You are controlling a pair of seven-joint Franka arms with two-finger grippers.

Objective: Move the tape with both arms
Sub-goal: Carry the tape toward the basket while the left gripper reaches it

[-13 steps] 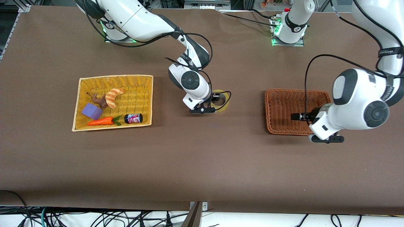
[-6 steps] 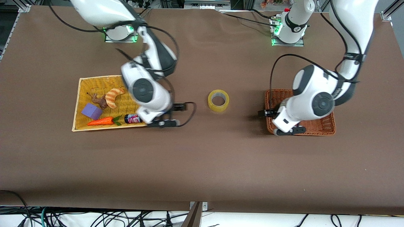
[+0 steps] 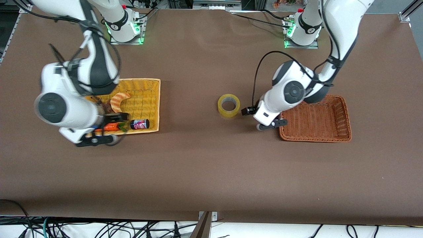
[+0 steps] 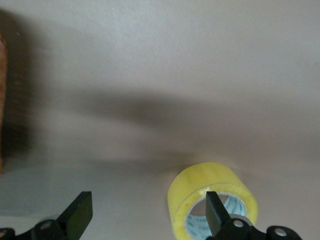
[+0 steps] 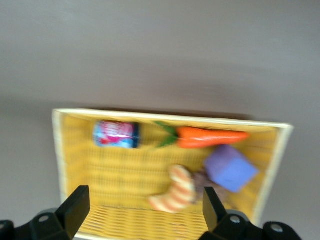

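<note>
A wide table [image 3: 211,172] covered in plain brown cloth fills the scene, with the two arm bases along its upper edge in the front view.

The left gripper [image 4: 145,220] holds its two black fingers [image 4: 77,216] spread wide with nothing between them. It hangs over bare cloth between the ring-shaped roll of translucent yellowish packing tape [image 3: 228,105] and the dark orange-brown wicker basket [image 3: 343,114], close beside the roll. In the left wrist view one fingertip overlaps the tape [image 4: 212,200], though whether it touches the roll is hard to judge from that angle. The tape lies flat on the cloth with its round hole facing up, near the middle of the table, well apart from the baskets. The brown basket sits toward the left arm's end of the table.

The right gripper [image 5: 145,215] also has its black fingers [image 5: 75,207] parted wide and empty. It hovers over the yellow woven basket [image 3: 150,89] at the right arm's end of the table. In that basket lie an orange-striped croissant toy [image 3: 118,101], an orange toy carrot with green leaves [image 5: 212,137], a purple block [image 5: 230,168] and a small dark can with a pink and blue label [image 3: 139,124]. The white right arm [image 3: 66,99] covers part of the basket in the front view.
</note>
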